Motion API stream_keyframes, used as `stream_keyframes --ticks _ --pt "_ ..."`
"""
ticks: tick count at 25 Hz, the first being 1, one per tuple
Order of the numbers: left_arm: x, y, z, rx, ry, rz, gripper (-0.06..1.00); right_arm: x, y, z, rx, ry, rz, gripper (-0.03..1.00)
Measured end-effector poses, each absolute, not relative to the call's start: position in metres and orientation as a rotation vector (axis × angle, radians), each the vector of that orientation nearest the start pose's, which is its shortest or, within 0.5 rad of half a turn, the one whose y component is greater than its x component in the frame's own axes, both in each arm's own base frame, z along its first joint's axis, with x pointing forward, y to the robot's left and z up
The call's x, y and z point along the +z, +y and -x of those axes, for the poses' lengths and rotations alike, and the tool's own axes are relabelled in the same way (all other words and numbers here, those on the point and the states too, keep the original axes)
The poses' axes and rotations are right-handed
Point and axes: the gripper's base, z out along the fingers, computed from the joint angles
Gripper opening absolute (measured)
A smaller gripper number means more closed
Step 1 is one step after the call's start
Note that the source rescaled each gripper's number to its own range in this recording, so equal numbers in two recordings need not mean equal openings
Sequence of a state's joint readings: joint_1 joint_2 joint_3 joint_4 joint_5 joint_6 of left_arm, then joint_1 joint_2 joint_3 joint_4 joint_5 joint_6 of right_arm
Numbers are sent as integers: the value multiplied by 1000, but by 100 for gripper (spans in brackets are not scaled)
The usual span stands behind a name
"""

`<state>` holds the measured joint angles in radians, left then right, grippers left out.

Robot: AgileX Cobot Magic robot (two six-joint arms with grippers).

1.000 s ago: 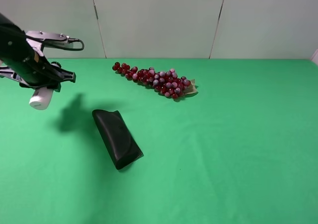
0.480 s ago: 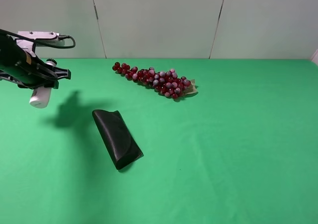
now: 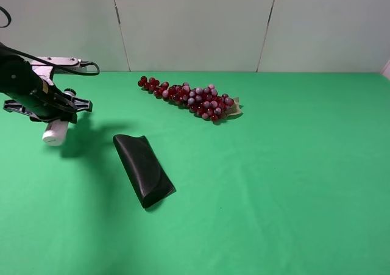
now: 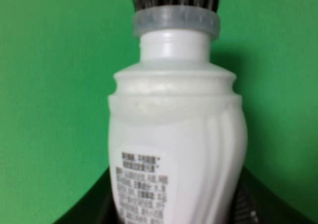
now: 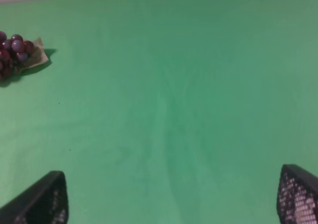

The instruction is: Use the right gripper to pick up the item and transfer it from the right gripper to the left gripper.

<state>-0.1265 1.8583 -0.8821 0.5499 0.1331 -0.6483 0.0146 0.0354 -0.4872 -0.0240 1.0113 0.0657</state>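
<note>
The item (image 3: 55,132), a small white bottle, hangs at the far left of the green table, low over its surface. My left gripper (image 3: 52,111) is shut on it. In the left wrist view the item (image 4: 176,134) fills the picture: wavy white body, printed label, black bristly cap at the top edge. The left gripper's dark fingers (image 4: 97,209) press against both of its sides. My right gripper (image 5: 171,199) is out of the high view. Its wrist view shows the two fingertips (image 5: 44,199) far apart, open, with only bare green cloth between them.
A black folded case (image 3: 144,169) lies left of centre, just right of the held item. A red grape bunch (image 3: 192,97) lies near the back edge; its tip shows in the right wrist view (image 5: 17,52). Pale wall panels (image 3: 195,25) close off the back.
The left arm has come down and slightly to the right with the item still in its grip, bringing it closer to the table. The right gripper has not visibly changed.
</note>
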Motion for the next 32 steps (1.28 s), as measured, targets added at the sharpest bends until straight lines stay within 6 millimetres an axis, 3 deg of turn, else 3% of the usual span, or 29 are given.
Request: stream_keyframes --ticks 4,5,8,10,13,17,20,26,32 --pt "126 -37 -339 19 2568 -61 3 278 -2 -4 21 2042 -52 84" --pt "126 -37 -339 20 2567 -67 10 278 -2 -4 21 2042 -52 84" --pt "126 -37 -340 17 2562 -73 50 278 -2 -4 21 2042 -52 84" --pt "126 -37 -340 17 2561 -73 68 278 -2 -4 21 2042 -52 84" --pt "126 -37 -340 16 2561 -75 80 278 -2 -4 21 2042 -52 84" --pt "131 -36 -338 40 2565 -78 84 278 -2 -4 21 2042 -52 84" --pt "149 -32 -334 84 2543 -89 85 278 -2 -4 21 2042 -52 84" --pt "211 -21 -312 171 2471 -5 85 278 -2 -4 21 2041 -52 84" --pt "281 -8 -266 225 2360 121 85 278 -2 -4 21 2041 -52 84"
